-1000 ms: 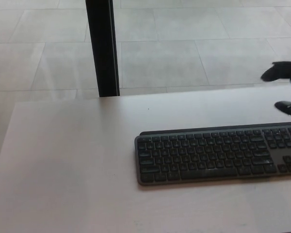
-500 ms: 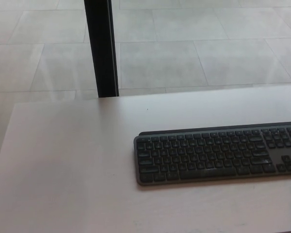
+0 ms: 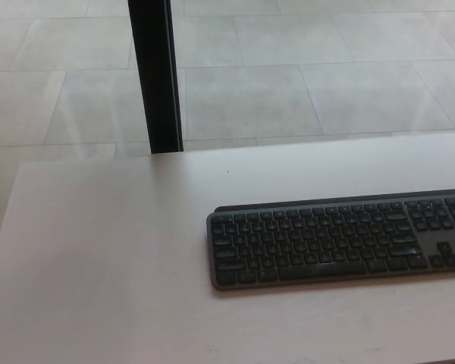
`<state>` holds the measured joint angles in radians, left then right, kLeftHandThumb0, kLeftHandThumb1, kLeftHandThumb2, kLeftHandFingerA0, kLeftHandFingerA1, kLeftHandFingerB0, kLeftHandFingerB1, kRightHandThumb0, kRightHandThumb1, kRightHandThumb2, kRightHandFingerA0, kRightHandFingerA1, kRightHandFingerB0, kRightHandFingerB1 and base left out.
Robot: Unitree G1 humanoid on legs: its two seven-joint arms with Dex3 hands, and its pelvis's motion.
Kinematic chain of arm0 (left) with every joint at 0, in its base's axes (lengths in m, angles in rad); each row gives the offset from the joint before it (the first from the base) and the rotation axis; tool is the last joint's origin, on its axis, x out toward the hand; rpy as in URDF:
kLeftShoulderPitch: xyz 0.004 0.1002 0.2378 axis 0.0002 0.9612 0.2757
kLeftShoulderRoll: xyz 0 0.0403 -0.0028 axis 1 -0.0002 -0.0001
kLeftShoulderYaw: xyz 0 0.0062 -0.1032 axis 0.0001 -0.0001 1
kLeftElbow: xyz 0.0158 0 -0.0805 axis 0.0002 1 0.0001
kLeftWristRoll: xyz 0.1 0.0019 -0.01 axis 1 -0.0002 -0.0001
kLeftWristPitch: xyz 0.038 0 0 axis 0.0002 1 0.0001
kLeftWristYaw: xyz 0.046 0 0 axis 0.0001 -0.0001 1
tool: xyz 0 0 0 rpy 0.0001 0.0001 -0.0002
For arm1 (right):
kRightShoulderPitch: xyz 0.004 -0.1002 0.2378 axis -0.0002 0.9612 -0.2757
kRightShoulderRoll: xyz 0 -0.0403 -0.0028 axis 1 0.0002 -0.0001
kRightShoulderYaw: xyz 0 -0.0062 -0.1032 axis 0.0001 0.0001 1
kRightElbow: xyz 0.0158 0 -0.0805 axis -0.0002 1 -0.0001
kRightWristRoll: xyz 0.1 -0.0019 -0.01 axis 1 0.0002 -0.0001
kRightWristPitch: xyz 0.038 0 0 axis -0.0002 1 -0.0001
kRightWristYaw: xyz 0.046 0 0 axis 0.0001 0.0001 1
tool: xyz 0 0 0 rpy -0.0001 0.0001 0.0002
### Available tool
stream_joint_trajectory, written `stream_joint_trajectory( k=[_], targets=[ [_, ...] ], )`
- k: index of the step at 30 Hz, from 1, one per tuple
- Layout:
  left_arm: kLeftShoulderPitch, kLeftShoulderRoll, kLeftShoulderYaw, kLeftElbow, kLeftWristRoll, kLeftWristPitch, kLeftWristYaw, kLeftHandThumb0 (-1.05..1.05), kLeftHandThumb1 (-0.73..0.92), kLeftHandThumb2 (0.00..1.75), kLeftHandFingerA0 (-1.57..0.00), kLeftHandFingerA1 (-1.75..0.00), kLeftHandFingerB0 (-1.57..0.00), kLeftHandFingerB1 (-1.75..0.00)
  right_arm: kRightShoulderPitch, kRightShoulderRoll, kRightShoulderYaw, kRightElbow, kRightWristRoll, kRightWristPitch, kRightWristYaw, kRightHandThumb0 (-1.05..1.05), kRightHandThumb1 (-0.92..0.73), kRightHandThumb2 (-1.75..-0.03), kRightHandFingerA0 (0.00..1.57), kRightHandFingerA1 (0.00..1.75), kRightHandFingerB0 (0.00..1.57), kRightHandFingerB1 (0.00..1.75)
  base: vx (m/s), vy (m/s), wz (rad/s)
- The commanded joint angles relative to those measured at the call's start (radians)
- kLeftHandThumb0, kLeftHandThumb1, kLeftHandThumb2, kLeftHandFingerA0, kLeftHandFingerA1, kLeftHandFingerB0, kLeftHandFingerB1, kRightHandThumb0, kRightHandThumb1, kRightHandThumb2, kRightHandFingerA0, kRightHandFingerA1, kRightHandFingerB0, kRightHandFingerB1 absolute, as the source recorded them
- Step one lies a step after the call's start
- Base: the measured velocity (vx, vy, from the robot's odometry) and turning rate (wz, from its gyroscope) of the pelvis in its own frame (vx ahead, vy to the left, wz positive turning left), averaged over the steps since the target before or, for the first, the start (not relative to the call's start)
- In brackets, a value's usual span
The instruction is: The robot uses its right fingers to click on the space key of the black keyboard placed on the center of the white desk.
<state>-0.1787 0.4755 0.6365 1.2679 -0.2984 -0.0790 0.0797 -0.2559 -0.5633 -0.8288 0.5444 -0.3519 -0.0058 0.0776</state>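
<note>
Pale worktop [image 3: 106, 258] in front of me, matte, whitish-pink, far edge running across mid-frame. Beyond it a floor [image 3: 288, 91] of large light grey tiles with thin grout lines. Black vertical post [image 3: 155, 76] stands behind the worktop's far edge, left of centre. Soft, even daylight, faint sheen on tiles.

Neither robot hand nor any arm is in view

White desk [image 3: 98, 265], black keyboard [image 3: 334, 243] flat on its right half, cut by the picture's edge.
</note>
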Motion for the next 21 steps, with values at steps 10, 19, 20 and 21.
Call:
stream_joint_trajectory(
  k=[10,19,20,21],
  targets=[
    [0.011,0.023,0.012,-0.004,-0.025,-0.008,-0.005,-0.48,0.71,0.61,-0.66,-0.64,-0.53,-0.55,0.006,0.217,-0.464,0.266,0.521,0.155,-0.161,-0.51,-0.61,-0.58,1.02,1.14,1.04,1.08,0.0,0.0,0.0],
    [0.012,0.029,0.014,0.005,-0.02,0.005,0.013,-0.49,0.7,0.61,-0.74,-0.71,-0.56,-0.55,0.022,0.262,-0.428,0.271,0.496,0.185,-0.135,-0.48,-0.64,-0.58,0.76,0.84,0.65,0.79,0.0,0.0,0.0],
    [0.012,0.03,0.014,0.005,-0.021,0.005,0.013,-0.49,0.7,0.61,-0.74,-0.71,-0.56,-0.55,0.022,0.264,-0.427,0.269,0.498,0.185,-0.135,-0.48,-0.64,-0.58,0.76,0.84,0.65,0.79,0.0,0.0,0.0],
    [0.015,0.031,0.017,0.007,-0.024,0.004,0.001,-0.49,0.7,0.61,-0.72,-0.7,-0.52,-0.53,0.023,0.273,-0.424,0.254,0.499,0.188,-0.138,-0.47,-0.64,-0.58,0.73,0.87,0.66,0.81,0.0,0.0,0.0]
  ],
)
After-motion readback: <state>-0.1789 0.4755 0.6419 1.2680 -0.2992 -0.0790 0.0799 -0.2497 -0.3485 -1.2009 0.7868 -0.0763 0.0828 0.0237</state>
